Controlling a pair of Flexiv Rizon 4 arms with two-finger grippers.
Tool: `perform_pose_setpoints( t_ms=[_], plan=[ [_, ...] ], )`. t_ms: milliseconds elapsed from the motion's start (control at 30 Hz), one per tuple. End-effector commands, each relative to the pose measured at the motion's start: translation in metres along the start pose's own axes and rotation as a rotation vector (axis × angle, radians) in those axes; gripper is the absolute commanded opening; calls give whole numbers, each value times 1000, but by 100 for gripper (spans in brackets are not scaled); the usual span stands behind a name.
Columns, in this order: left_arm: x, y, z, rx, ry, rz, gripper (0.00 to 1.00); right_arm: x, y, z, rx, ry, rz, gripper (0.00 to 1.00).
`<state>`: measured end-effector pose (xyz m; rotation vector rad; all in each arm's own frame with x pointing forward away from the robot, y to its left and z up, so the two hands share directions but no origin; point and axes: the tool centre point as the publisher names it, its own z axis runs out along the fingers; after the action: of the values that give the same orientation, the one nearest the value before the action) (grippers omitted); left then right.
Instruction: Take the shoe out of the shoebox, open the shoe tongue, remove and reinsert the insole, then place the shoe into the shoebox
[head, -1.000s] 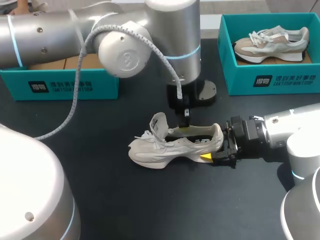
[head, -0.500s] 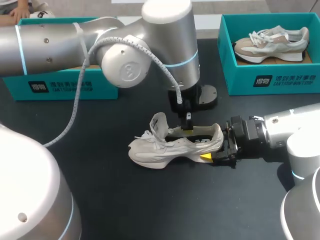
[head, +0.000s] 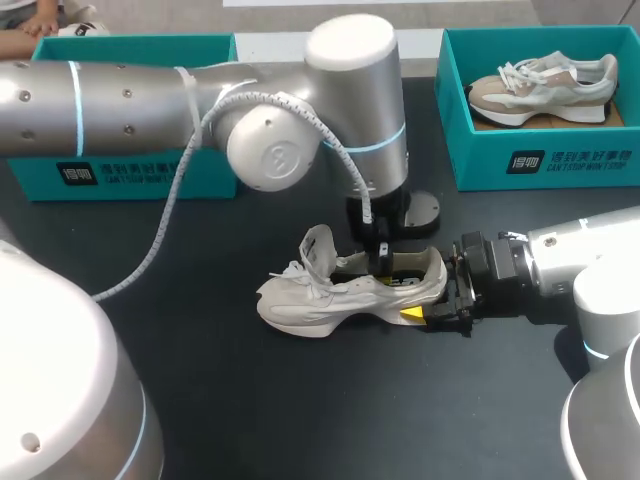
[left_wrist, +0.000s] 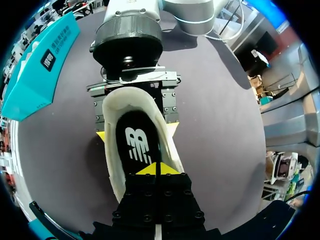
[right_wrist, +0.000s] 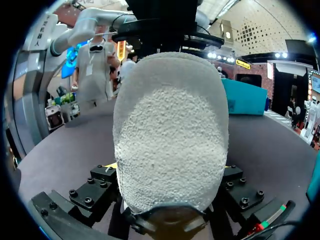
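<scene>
Shoe (head: 330, 296) heel in R hand (head: 433, 297); L hand (left_wrist: 156, 169) closed.

A dark table (head: 250, 400) is seen, its surface matte and nearly black. At its far right corner an open teal shoebox (head: 470, 165) is set, with a black printed mark on the wall facing the near edge. Inside it a beige and white sneaker (head: 545, 85) is laid on its side, its toe turned toward the table's left edge and its white sole toward the near edge. White laces (head: 520, 72) are gathered loosely over its upper.
</scene>
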<state>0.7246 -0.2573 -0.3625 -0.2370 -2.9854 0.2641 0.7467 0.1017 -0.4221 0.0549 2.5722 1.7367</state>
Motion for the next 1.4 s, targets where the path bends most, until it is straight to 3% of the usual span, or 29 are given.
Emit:
perform_pose_setpoints(
  t_ms=[33, 400, 433, 467, 500, 600, 733, 1000, 1167, 1300, 1400],
  plan=[
    [4, 4, 11, 1, -3, 12, 0, -1, -7, 5, 1, -2, -1, 0],
    [10, 8, 29, 13, -15, 43, 0, -1, -7, 5, 1, -2, -1, 0],
    [10, 8, 30, 12, -25, 42, 6, -1, -7, 5, 1, -2, -1, 0],
    [10, 8, 31, 5, -32, 38, 19, -1, -7, 5, 1, -2, -1, 0],
    [9, 8, 32, 4, -32, 38, 11, -1, -7, 5, 1, -2, -1, 0],
    [8, 9, 33, -5, -49, 40, 16, -1, -7, 5, 1, -2, -1, 0],
    [7, 10, 33, -11, -73, 47, 37, -1, -7, 5, 1, -2, -1, 0],
    [5, 7, 40, -21, -129, 60, 41, -1, -7, 5, 1, -2, -1, 0],
    [6, 5, 51, 7, -150, 75, 48, -1, -7, 5, 1, -2, -1, 0],
    [4, 6, 60, 33, -182, 61, 46, -1, -7, 5, 1, -2, -1, 0],
    [-1, 7, 65, 26, -205, 50, 29, -1, -7, 5, 1, -2, -1, 0]
  ],
)
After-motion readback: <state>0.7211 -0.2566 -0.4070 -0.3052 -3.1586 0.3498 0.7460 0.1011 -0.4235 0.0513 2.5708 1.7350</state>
